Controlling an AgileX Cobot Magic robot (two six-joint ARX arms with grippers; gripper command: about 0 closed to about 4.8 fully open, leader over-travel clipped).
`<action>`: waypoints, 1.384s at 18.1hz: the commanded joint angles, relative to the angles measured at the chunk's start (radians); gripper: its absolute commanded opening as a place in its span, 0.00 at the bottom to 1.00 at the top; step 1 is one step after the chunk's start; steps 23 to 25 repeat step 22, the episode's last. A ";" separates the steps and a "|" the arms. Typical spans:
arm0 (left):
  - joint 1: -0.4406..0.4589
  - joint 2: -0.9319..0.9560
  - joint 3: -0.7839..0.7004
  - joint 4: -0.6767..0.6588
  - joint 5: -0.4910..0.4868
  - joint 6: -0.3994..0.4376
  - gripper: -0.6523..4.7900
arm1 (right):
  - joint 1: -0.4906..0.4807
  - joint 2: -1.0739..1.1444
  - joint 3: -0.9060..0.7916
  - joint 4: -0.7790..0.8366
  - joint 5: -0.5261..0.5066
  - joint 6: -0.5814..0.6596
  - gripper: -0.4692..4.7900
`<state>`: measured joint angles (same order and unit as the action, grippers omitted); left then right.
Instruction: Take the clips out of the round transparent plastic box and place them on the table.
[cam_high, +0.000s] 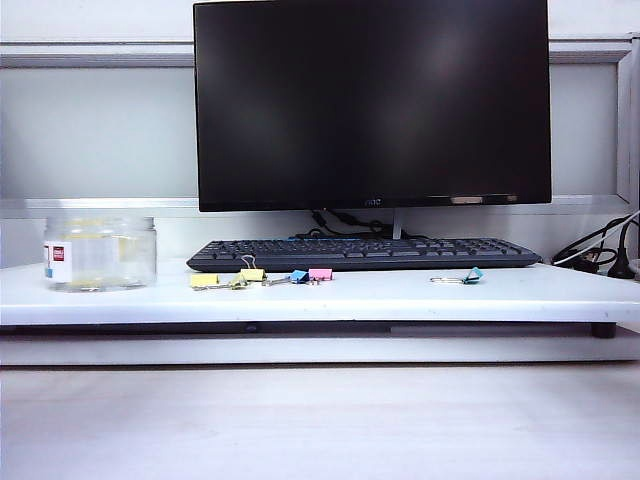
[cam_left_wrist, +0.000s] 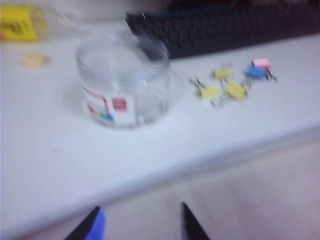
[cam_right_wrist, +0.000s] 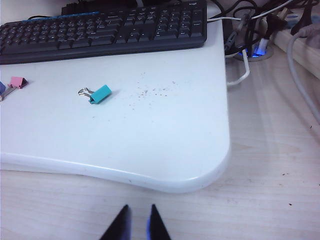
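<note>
A white desk (cam_high: 400, 295) under a dark monitor carries the round transparent plastic box (cam_left_wrist: 124, 82), which looks empty. Beside it lie the clips (cam_left_wrist: 223, 86) (light, slippery; pinch the bodies). Left hand (cam_left_wrist: 141, 222) hangs open off the desk edge; right hand (cam_right_wrist: 138, 222) is closed, empty.

- The left pincer (cam_left_wrist: 142, 225) shows only its two fingertips, which stand well apart with nothing between them; one tip looks blue, the other dark.
- It hangs off the front edge of the table (cam_left_wrist: 60, 165), clear of it, touching nothing.
- The right pincer (cam_right_wrist: 136, 224) has its dark tips nearly together, gripping nothing.
- It hangs in front of the table's rounded corner, apart from it.
- Neither arm appears in the exterior view.
</note>
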<state>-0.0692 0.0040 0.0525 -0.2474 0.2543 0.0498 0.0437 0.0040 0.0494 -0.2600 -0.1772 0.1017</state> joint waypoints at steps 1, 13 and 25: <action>-0.002 -0.003 0.003 0.043 -0.086 -0.067 0.50 | 0.000 -0.002 0.004 0.018 -0.001 0.003 0.19; -0.021 -0.003 -0.015 0.046 -0.108 -0.111 0.50 | 0.000 -0.002 0.004 0.018 -0.001 0.003 0.19; -0.021 -0.003 -0.015 0.046 -0.108 -0.111 0.50 | 0.000 -0.002 0.004 0.018 -0.001 0.003 0.19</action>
